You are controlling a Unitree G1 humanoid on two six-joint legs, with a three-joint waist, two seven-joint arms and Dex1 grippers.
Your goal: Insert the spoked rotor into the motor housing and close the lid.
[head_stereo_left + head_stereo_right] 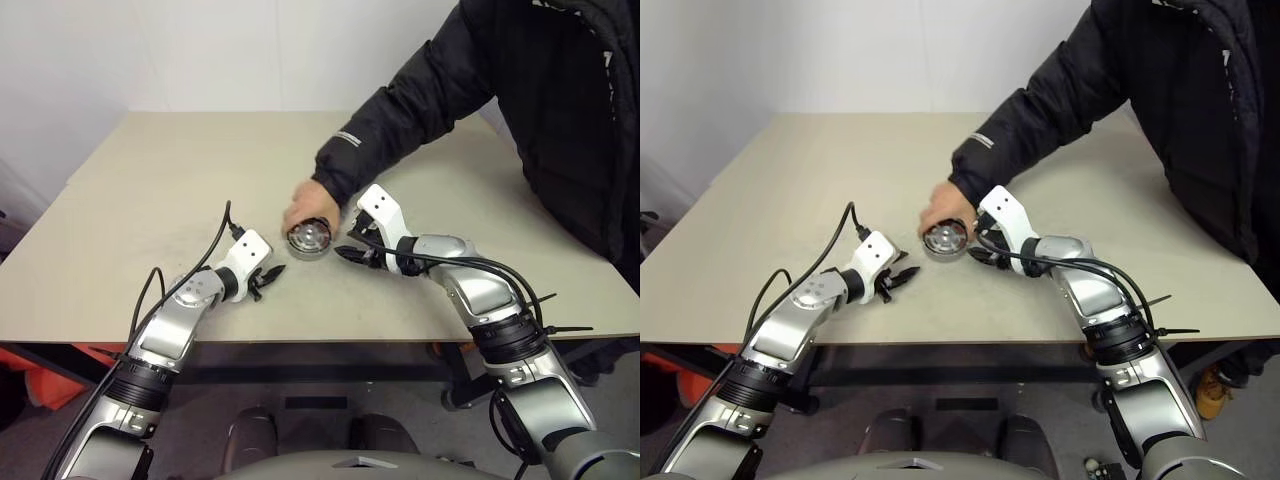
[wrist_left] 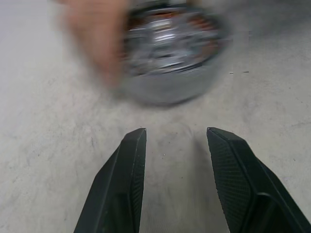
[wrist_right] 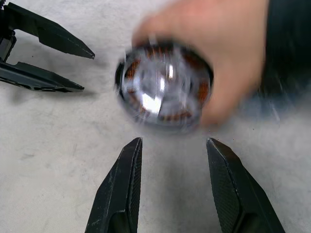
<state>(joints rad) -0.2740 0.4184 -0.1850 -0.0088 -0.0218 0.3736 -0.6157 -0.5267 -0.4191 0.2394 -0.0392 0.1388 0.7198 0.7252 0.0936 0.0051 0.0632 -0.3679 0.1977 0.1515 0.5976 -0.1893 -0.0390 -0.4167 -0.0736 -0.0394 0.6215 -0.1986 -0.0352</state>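
Note:
The motor housing (image 1: pixel 309 240), a thick metal ring with reddish copper windings round a shiny silver centre, is being moved over the table's middle. A person's hand (image 1: pixel 303 207) grips it from the far side. My left gripper (image 1: pixel 268 277) lies just left of the housing, open and empty, its fingertips (image 2: pixel 137 138) a short way from the ring's wall (image 2: pixel 167 92). On the other side my right gripper (image 1: pixel 345 253) is also open and empty, pointing at the housing (image 3: pixel 165 90) with a small gap. The spoked rotor and the lid are out of view.
The person's black sleeve (image 1: pixel 410 110) reaches in from the far right over the beige table (image 1: pixel 180 170). The table's front edge (image 1: pixel 330 340) runs just below my arms. From the right wrist view the left gripper (image 3: pixel 87 73) shows beside the housing.

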